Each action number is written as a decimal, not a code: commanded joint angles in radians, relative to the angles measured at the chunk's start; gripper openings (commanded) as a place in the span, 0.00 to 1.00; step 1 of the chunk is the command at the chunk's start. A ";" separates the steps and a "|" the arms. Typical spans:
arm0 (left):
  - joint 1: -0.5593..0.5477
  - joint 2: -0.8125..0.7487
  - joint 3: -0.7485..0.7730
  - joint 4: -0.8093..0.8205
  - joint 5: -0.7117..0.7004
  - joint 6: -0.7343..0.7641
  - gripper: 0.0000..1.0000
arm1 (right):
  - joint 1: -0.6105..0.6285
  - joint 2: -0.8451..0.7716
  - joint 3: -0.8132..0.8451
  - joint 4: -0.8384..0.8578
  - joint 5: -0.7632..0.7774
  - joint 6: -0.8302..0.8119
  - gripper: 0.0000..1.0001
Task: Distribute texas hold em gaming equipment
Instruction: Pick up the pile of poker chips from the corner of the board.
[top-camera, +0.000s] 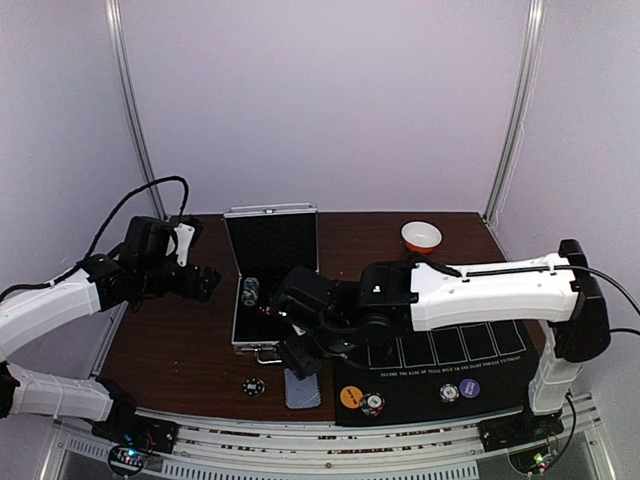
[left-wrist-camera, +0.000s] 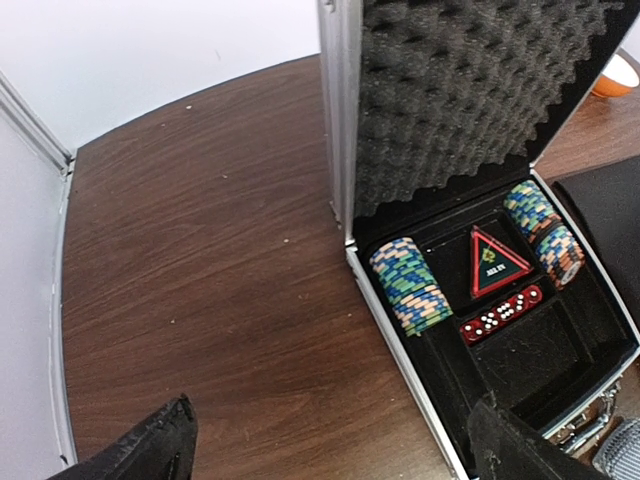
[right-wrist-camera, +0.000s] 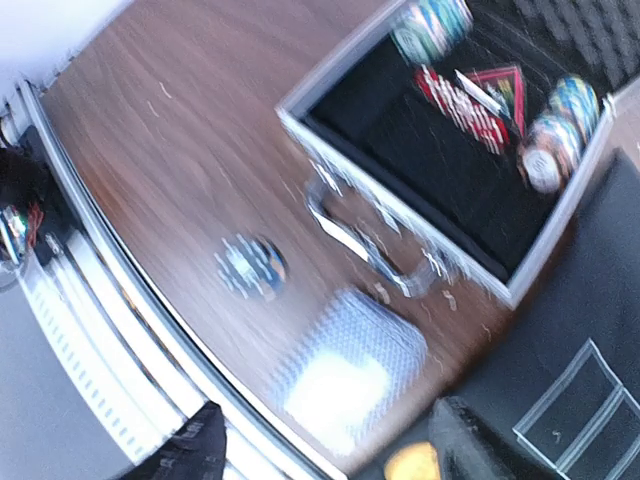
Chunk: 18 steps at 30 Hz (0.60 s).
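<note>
At desk's front edge, just L of the black mat (top-camera: 440, 350), lies the grey-blue card deck (top-camera: 302, 388), w/ a dark striped chip (top-camera: 254, 385) beside it on its L. Just behind & over the deck, btwn it & the front of the open silver case (top-camera: 272, 245), hangs the right gripper (top-camera: 303, 357); its fingers (right-wrist-camera: 190, 455) are spread, nothing pinched (wrist view blurred). Along the mat's front edge: orange disc (top-camera: 350, 396), chip stack (top-camera: 372, 404), 2nd chip stack (top-camera: 449, 392), purple-blue disc (top-camera: 470, 388). Nr the desk's L edge, beside the case, the left gripper (top-camera: 200, 282) hovers w/ jaws spread wide & empty. Inside the case: chip rolls (left-wrist-camera: 410, 285), red dice (left-wrist-camera: 500, 315), red triangular piece (left-wrist-camera: 492, 262). White-orange bowl (top-camera: 421, 236) sits nr the back R corner
</note>
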 joint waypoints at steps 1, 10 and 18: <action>0.004 -0.007 -0.004 0.029 -0.070 -0.003 0.98 | 0.038 0.198 0.188 -0.017 0.098 -0.100 0.80; 0.011 -0.004 -0.002 0.024 -0.100 -0.013 0.98 | 0.065 0.512 0.533 -0.097 0.058 -0.116 1.00; 0.011 -0.010 -0.004 0.031 -0.079 -0.009 0.98 | 0.080 0.593 0.535 -0.093 0.050 -0.079 0.96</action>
